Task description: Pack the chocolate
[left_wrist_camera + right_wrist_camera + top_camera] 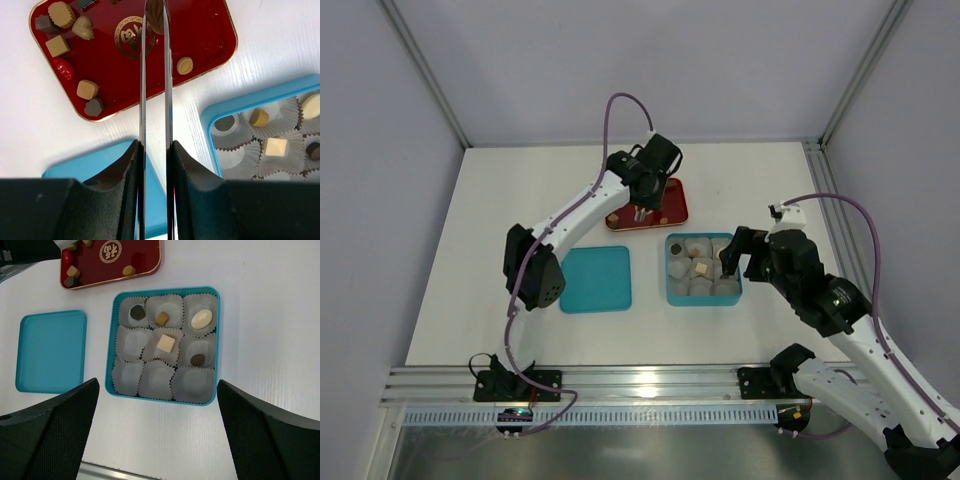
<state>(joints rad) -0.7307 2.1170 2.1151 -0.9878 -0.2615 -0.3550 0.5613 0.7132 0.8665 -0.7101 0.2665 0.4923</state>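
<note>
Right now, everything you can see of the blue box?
Teal square box, rounded corners, open, flat on the white table. Nine crinkled paper cups fill it three by three; five hold chocolates, the near row and one middle cup are empty. Its lid lies apart to the left, the red tray beyond.

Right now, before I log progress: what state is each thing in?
blue box, open, lid off.
lid, flat beside the box.
paper cups, five filled, four empty.
red tray, holds several chocolate pieces.
left gripper, jaws nearly together over tray; grip unclear.
right gripper, open, empty, above box.
</note>
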